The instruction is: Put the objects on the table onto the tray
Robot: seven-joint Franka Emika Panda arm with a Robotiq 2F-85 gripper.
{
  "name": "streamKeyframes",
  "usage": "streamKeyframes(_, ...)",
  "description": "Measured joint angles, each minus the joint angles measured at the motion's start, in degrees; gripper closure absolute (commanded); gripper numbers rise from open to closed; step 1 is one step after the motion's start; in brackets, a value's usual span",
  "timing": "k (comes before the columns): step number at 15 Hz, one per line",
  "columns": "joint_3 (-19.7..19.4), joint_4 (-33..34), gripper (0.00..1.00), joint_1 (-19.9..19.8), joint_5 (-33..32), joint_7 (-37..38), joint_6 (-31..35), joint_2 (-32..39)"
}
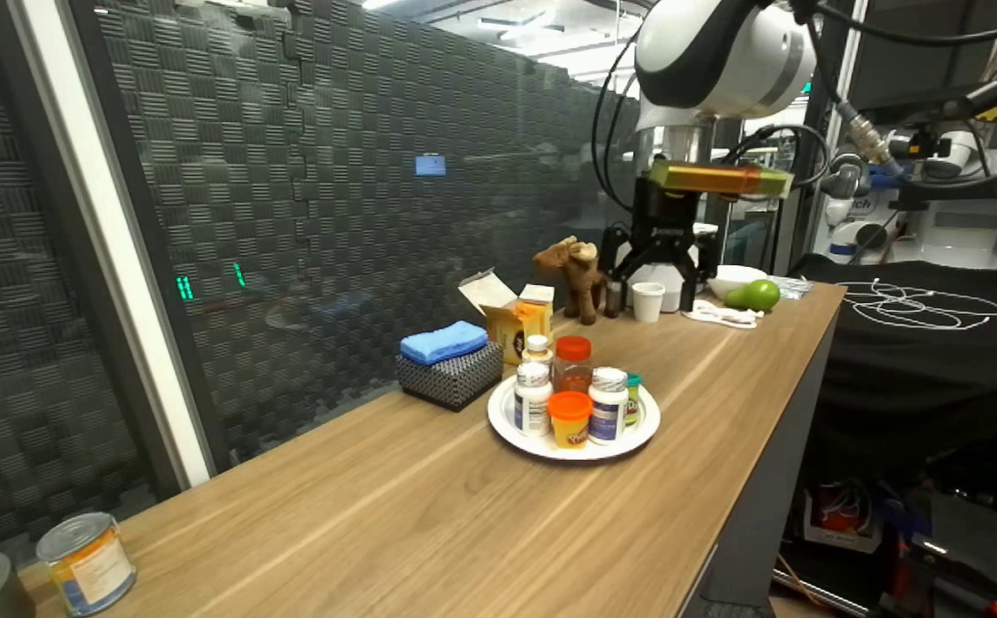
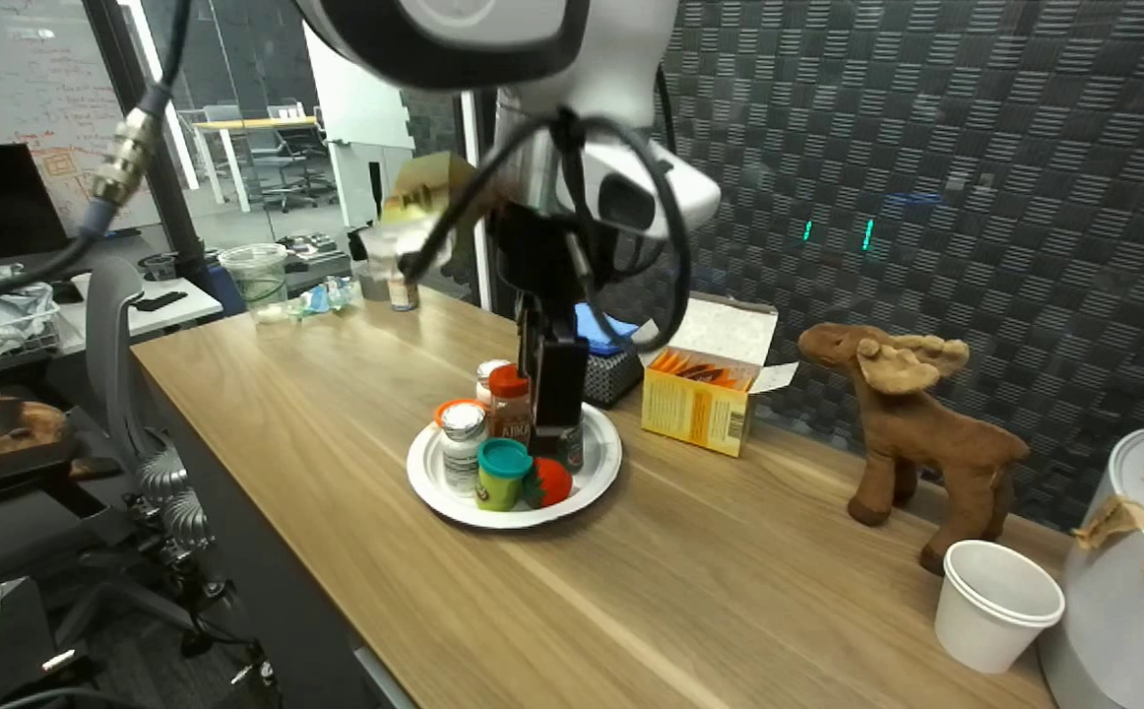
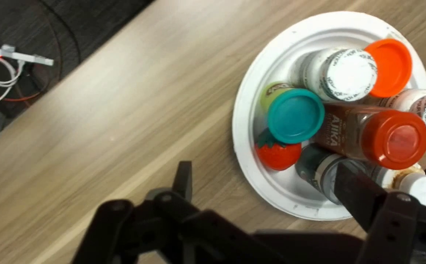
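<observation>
Tray sits between the counter's wall-side and free long edges, its bottles packed upright, presumably to save room; the hand is spread wide, empty.

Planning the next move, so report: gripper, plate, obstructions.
Gripper open, nothing held. White plate already carrying red-lidded jar, teal-lidded tub and more. Brown plush moose off it. Crowding there may hamper further placing.

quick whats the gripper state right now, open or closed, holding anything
Gripper: open, jaws spread wide apart, holding nothing.
</observation>
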Motion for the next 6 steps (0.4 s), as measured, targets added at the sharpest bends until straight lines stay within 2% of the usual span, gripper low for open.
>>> streamKeyframes(4,0.7,-1.5,0.0,0.7,-13.2,-0.6,-10.8,-9.8)
streamKeyframes(6,1.5,-2.9,0.0,1.1,-15.3,-0.9,-12.9,-13.5)
